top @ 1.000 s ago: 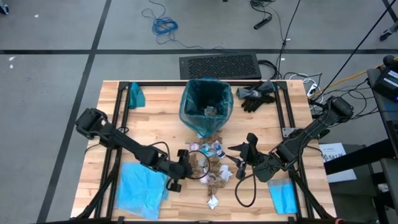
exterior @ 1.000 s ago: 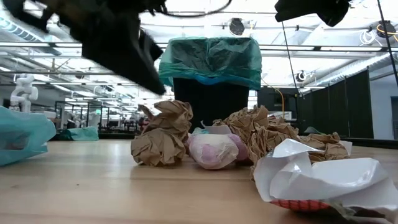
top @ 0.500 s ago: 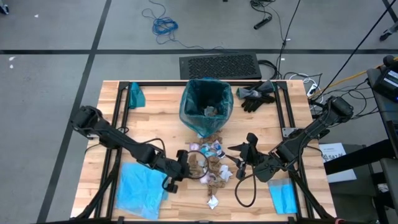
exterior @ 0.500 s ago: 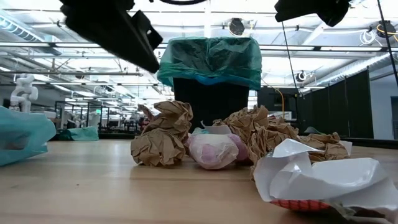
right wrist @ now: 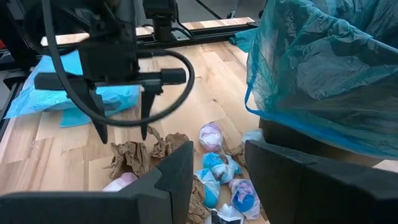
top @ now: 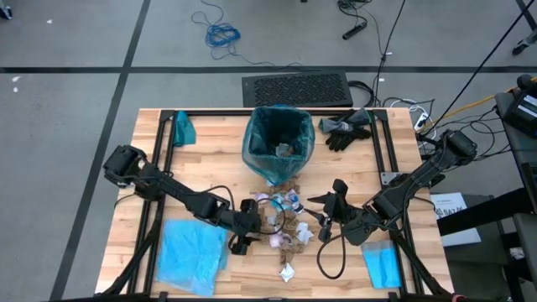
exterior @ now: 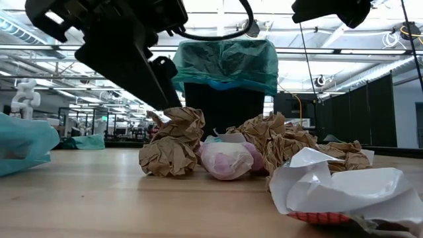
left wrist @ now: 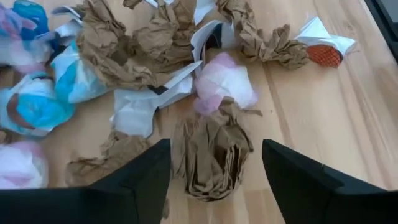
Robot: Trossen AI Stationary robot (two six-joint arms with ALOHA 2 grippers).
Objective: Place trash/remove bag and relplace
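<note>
2 spread fingers, left tool [left wrist: 214, 180] astride brown wad [left wrist: 211, 152]

Black jointed arms [top: 180, 195], looping black cables, blocky dark fingers [left wrist: 134, 182].

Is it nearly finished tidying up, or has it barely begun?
Barely begun. A scrap or two already lies inside the teal bag lining the bin. The left gripper is open around a brown paper wad, not yet gripping it. The right gripper waits beside the bin. Most of the trash pile sits on the table, and the sky-blue replacement bag lies unused.
</note>
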